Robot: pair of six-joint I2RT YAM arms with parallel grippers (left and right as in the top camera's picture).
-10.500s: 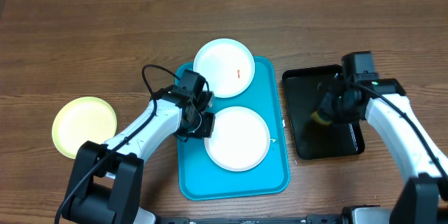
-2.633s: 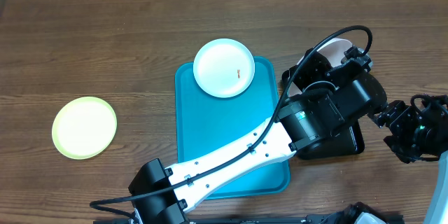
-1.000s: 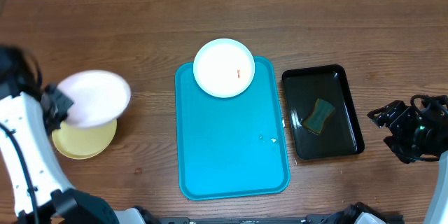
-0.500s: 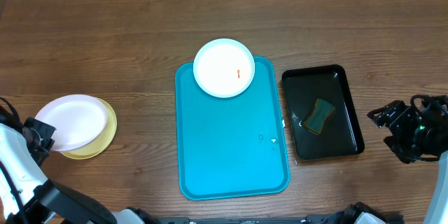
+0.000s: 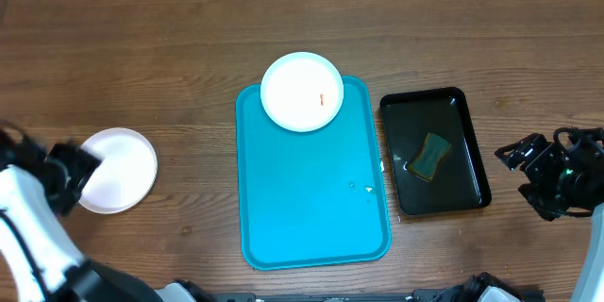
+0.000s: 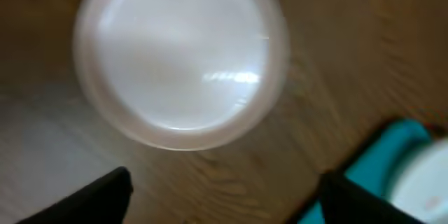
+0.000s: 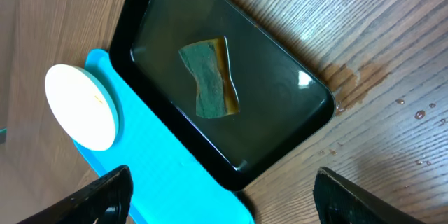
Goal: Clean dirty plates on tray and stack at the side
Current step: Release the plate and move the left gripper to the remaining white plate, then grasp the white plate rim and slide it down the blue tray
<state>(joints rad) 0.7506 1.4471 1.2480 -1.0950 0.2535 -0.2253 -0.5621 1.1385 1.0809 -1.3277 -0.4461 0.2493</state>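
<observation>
One round white plate (image 5: 302,92) sits on large turquoise plastic tray (image 5: 311,217), at its far rim; green-yellow sponge (image 5: 429,156) lies in glossy black tray (image 5: 467,198). We see left gripper (image 6: 224,180) at edge of second white plate (image 5: 123,165), right gripper (image 7: 220,176) right of black tray. Both jaws spread wide, empty.

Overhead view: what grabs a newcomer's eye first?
The big turquoise tray sits dead centre, with one white plate overhanging its far edge. To its right, a black tray holds a sponge; far left, a second white plate lies apart from both trays.
</observation>
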